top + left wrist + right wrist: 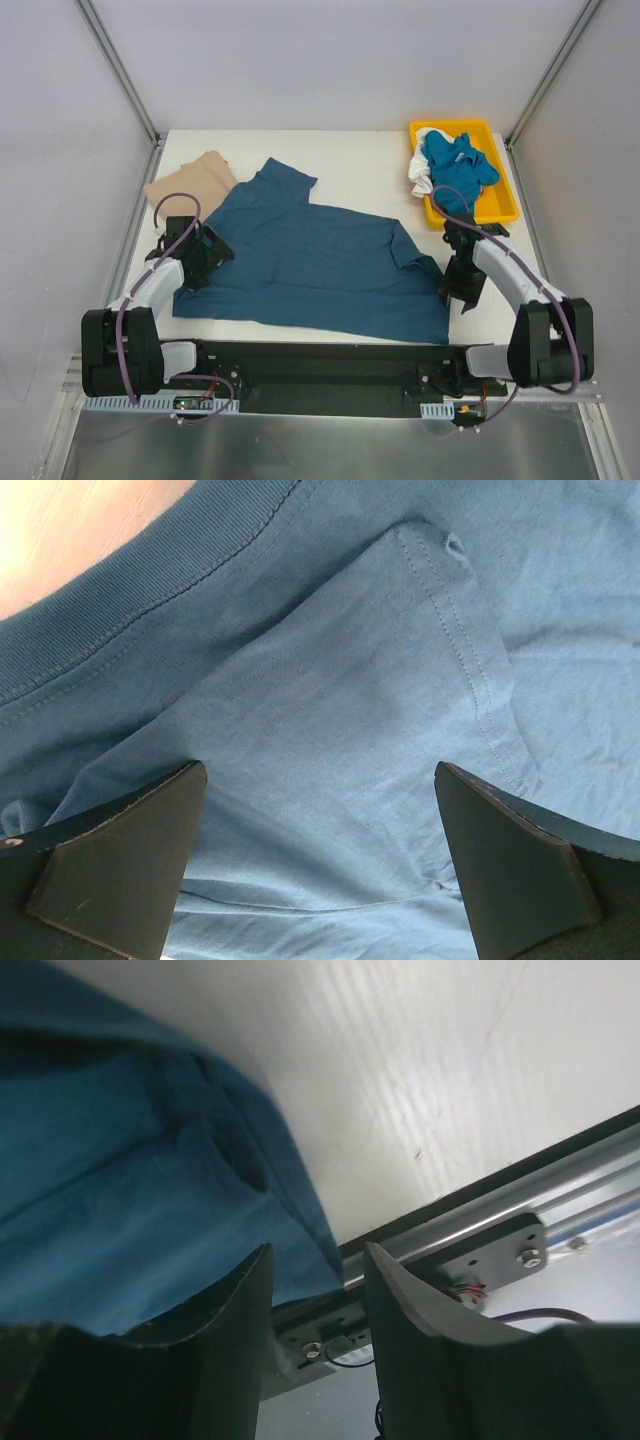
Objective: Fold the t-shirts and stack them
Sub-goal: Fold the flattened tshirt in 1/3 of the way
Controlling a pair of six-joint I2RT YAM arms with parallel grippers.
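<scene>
Cloth of the dark teal-blue t-shirt (310,265) lies spread across the white table (360,170). The left jaws stand wide apart over its left edge, near a ribbed band, holding nothing. The right jaws, partly parted, hang at the shirt's near right corner with nothing pinched. A tan t-shirt (190,185) lies far left; a bright blue t-shirt (455,165) and white t-shirt (420,172) fill the yellow tray (500,208).

Plain teal-blue t-shirt (320,260), plain tan t-shirt (190,183), yellow tray (478,211).
</scene>
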